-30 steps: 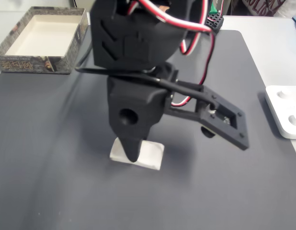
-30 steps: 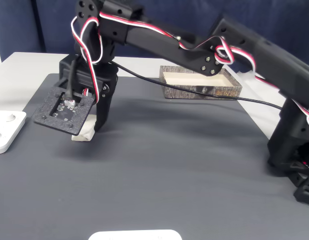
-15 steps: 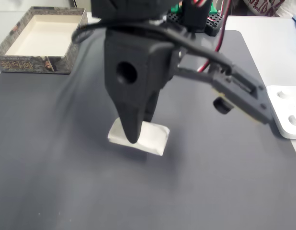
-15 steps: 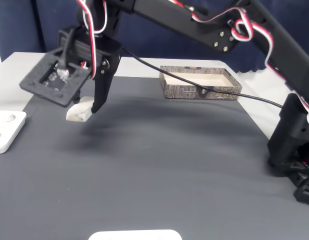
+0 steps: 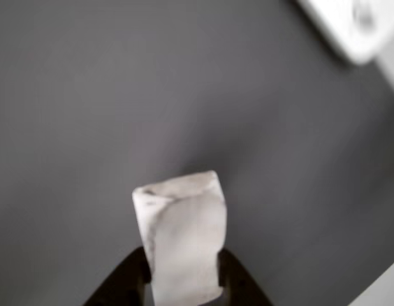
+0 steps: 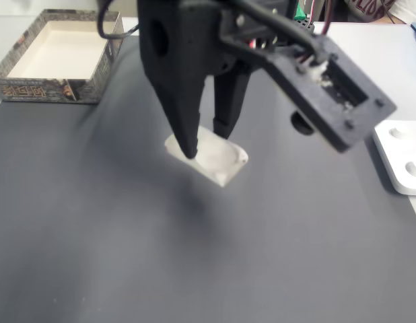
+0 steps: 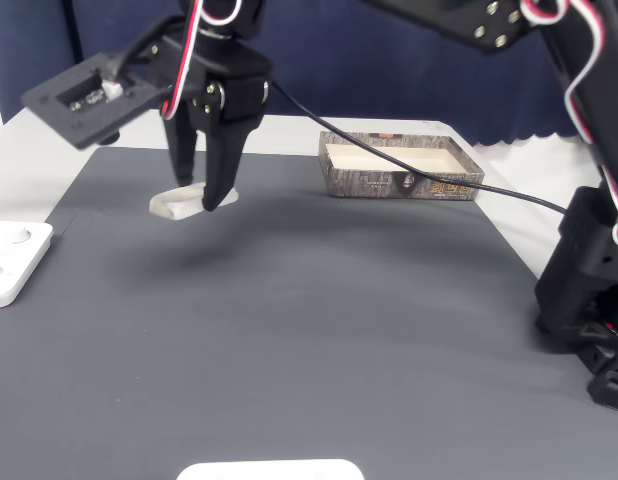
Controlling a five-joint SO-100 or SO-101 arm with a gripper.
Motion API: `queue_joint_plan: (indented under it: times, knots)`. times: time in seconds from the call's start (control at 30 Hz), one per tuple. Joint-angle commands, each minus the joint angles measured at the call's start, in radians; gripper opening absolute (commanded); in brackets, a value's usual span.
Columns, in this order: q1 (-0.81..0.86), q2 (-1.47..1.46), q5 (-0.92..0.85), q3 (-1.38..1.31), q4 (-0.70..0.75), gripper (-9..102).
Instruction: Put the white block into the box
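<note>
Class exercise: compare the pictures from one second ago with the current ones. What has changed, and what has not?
The gripper, shut on the white block, has lifted it off the dark mat, where it lay a second ago. It now hangs in the air. The box and the white device stayed put.

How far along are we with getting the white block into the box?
Done: the gripper is shut on the white block and holds it clear of the dark mat, with a shadow under it. In hand: carrying it. Left: the box sits apart at the mat's far edge, nothing visible inside it, so the move over it and the release remain.
</note>
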Motion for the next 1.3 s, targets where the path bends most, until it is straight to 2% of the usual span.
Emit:
queue_joint_plan:
  times: [0.0, 0.43, 0.63, 0.87, 1.27]
  knots:
    - [0.037, 0.202, -0.138, 0.087, 0.005, -2]
    - [0.117, 0.31, -0.222, 0.175, 0.005, -2]
    - [0.202, 0.43, -0.224, 0.311, 0.003, -2]
    - [0.348, 0.535, -0.161, 0.425, -0.002, -2]
    - [0.606, 0.565, 0.046, 0.443, -0.035, -2]
